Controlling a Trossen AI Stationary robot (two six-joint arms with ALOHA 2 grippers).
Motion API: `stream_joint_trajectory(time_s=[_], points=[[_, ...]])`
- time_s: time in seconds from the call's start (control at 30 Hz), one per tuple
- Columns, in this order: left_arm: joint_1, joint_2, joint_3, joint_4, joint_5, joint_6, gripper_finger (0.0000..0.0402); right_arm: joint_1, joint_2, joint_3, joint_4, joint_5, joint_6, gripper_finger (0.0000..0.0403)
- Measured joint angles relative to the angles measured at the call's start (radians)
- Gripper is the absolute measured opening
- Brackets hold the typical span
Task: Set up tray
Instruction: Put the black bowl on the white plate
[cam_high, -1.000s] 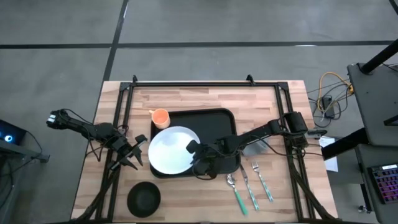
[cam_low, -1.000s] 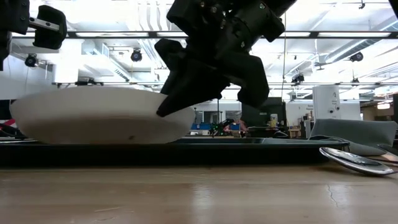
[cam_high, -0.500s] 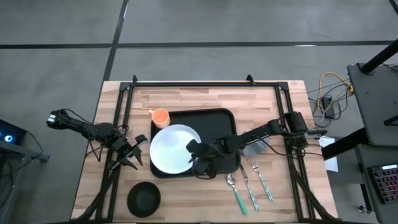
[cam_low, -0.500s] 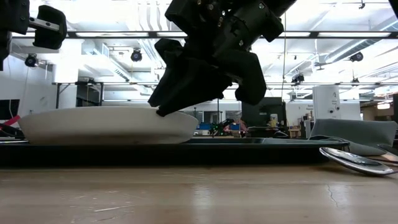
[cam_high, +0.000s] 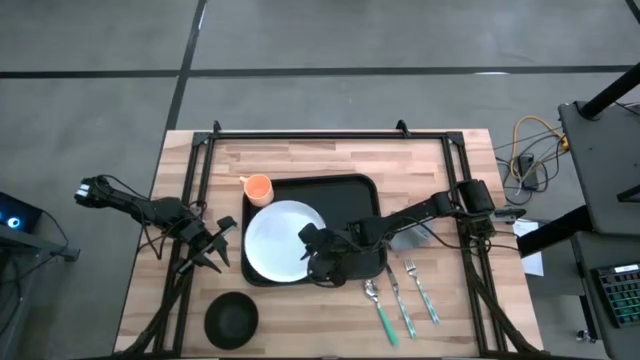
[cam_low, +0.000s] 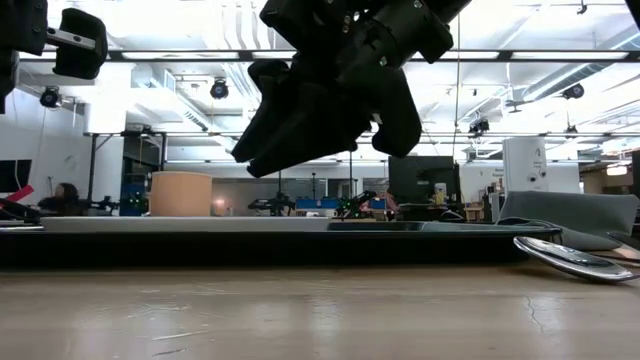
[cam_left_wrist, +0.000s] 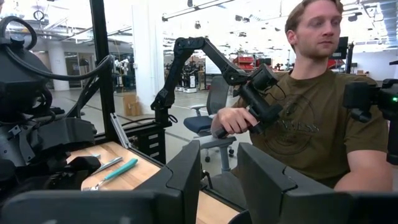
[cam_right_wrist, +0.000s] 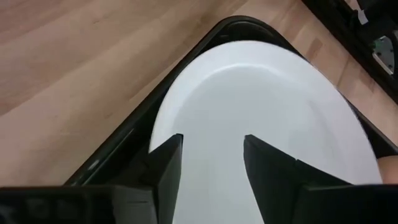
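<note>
Robotics lab with an open workshop floor

Past the wooden table (cam_high: 300, 160) on its black metal frame, a second robot arm (cam_left_wrist: 199, 62) stands on a stand; a seated person (cam_left_wrist: 311, 118) grips a handheld control (cam_left_wrist: 261, 106), and the low view shows ceiling light strips (cam_low: 520, 55), benches and equipment racks
</note>
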Motion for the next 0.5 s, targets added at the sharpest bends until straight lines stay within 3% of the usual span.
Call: stream_joint_trajectory(time_s=[0.5], points=[[0.000, 0.000, 0.000, 0.000, 0.000, 0.000, 0.0089, 0.000, -0.002, 0.000, -0.004, 0.002, -0.004, 0.0163]])
